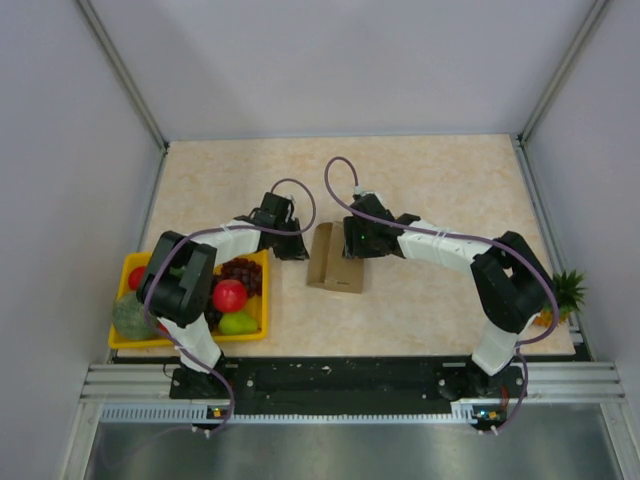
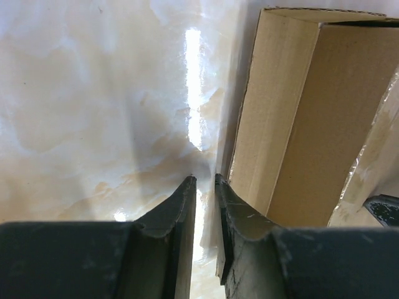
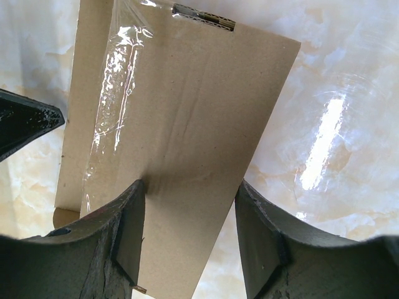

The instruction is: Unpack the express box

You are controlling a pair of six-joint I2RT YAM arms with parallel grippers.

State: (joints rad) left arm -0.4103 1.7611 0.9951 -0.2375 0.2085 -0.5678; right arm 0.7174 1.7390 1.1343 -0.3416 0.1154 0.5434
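The express box (image 1: 337, 262), plain brown cardboard, lies mid-table between my two grippers. It also shows in the left wrist view (image 2: 299, 124) and the right wrist view (image 3: 199, 124). Crinkled clear tape (image 3: 115, 81) runs along its top. My left gripper (image 1: 297, 248) is at the box's left side. Its jaws (image 2: 204, 180) are almost closed, with nothing between them. My right gripper (image 1: 352, 248) is closed on the box's right side. Its left finger touches the cardboard and its right finger is at the box's right edge.
A yellow fruit tray (image 1: 135, 265) sits at the left front, holding a red apple (image 1: 229, 295), a green pear (image 1: 237, 323) and grapes (image 1: 242, 270). A pineapple (image 1: 560, 295) lies at the right edge. Grey walls enclose the table.
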